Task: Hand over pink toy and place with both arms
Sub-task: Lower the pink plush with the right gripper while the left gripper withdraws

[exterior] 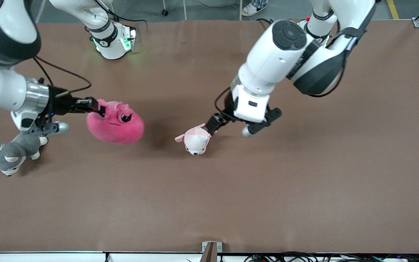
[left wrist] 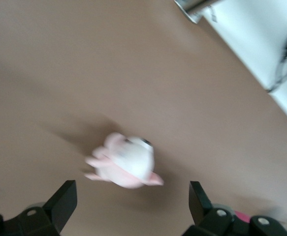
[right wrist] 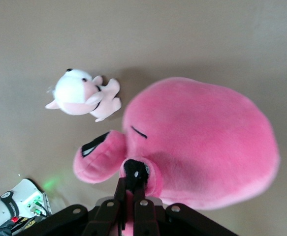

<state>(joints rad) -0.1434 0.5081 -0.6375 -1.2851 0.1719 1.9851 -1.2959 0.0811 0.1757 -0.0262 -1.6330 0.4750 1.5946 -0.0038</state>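
The pink toy (exterior: pixel 116 123) is a round hot-pink plush with angry black eyes. It hangs above the table toward the right arm's end. My right gripper (exterior: pixel 98 106) is shut on a fold of its top edge; in the right wrist view the fingers (right wrist: pixel 135 178) pinch the pink toy (right wrist: pixel 202 142). My left gripper (exterior: pixel 213 127) is open and empty, high over the table's middle and the pale pink-and-white plush (exterior: pixel 195 140). In the left wrist view that plush (left wrist: pixel 126 162) lies ahead of the spread fingertips (left wrist: pixel 64 199).
A grey-and-white plush dog (exterior: pixel 11 153) lies near the right arm's end, nearer the front camera than the right gripper. The brown table (exterior: pixel 304 182) is bare toward the front camera. The small plush also shows in the right wrist view (right wrist: pixel 81 96).
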